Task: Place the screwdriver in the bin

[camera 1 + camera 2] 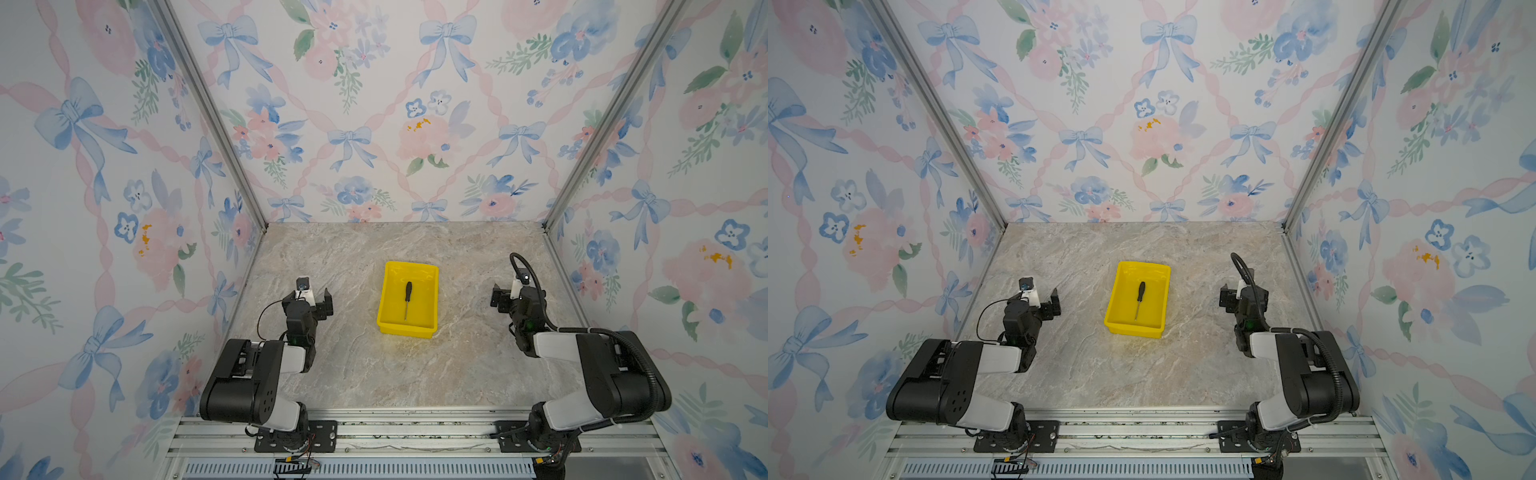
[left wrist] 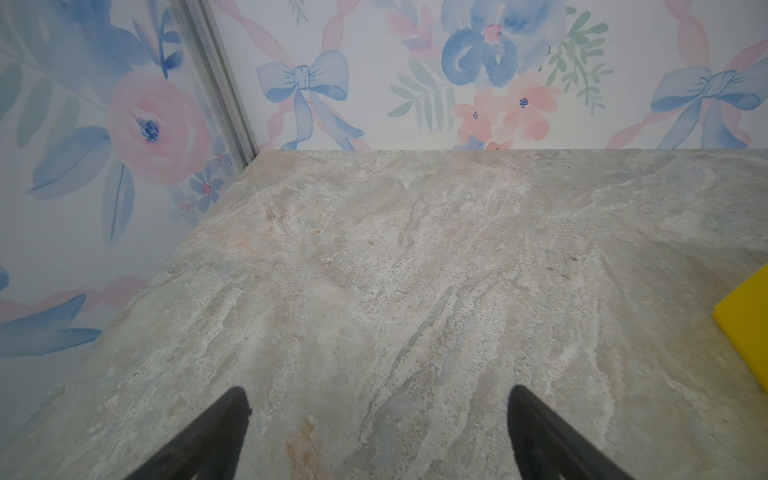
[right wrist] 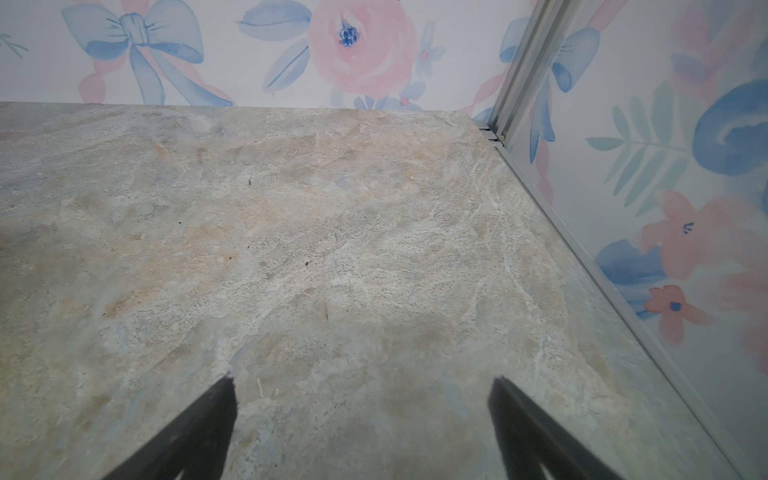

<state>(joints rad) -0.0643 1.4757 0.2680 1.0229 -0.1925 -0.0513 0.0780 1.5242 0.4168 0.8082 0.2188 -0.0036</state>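
In both top views the small black-handled screwdriver with a thin silver shaft [image 1: 407,300] lies flat inside the bright yellow rectangular plastic bin [image 1: 407,330], mid-table, handle far. It looks light, stiff and slim. The thicker handle seems the surer hold, the shaft slippery. The left wrist view shows the left gripper [image 2: 378,395] spread, empty, and only a bin corner. The right wrist view shows the right gripper [image 3: 365,380] spread, empty, over the grey marbled tabletop [image 3: 332,249], with neither bin nor screwdriver.

The left gripper [image 2: 378,392] is holding its jaws wide apart over the marbled tabletop [image 2: 374,249], with only bare stone showing between them. A yellow corner of the bin [image 2: 746,332] is peeking in at the frame's edge, and floral wallpaper [image 2: 415,83] is rising behind, with an aluminium post [image 2: 220,83] marking the corner.
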